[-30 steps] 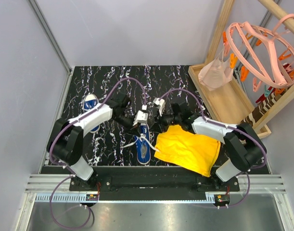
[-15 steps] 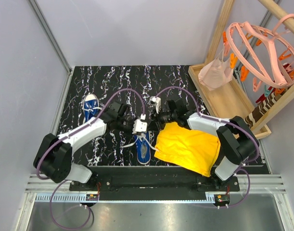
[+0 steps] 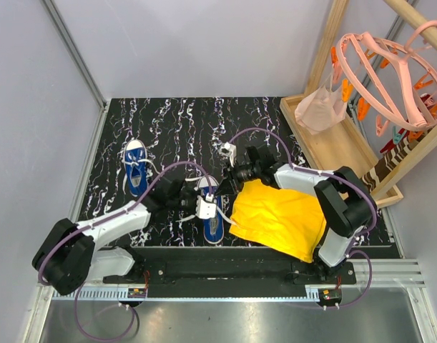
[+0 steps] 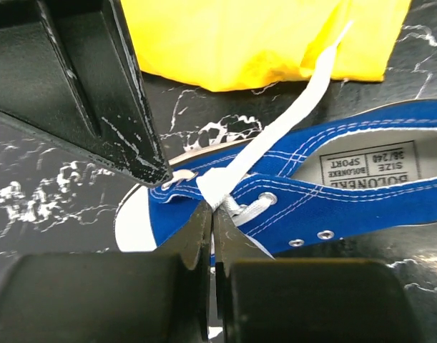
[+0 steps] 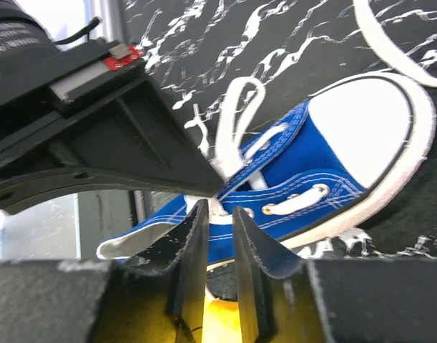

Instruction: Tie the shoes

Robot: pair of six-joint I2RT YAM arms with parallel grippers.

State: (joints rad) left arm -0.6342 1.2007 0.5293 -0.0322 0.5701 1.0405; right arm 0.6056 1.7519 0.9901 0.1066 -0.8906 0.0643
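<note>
My left gripper (image 4: 212,214) pinches 1 flat white lace (image 4: 275,136) of a blue canvas sneaker (image 4: 347,193) (white rubber toe); my right gripper (image 5: 217,214) is nearly closed, hold unclear.

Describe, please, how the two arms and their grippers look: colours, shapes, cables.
Both arms have the same build. The left arm and the right arm have smooth white links between round black joints. A thin purple cable runs in loops along each arm. The left gripper and the right gripper each have two flat black fingers with pale scuffs. No sleeves.
</note>
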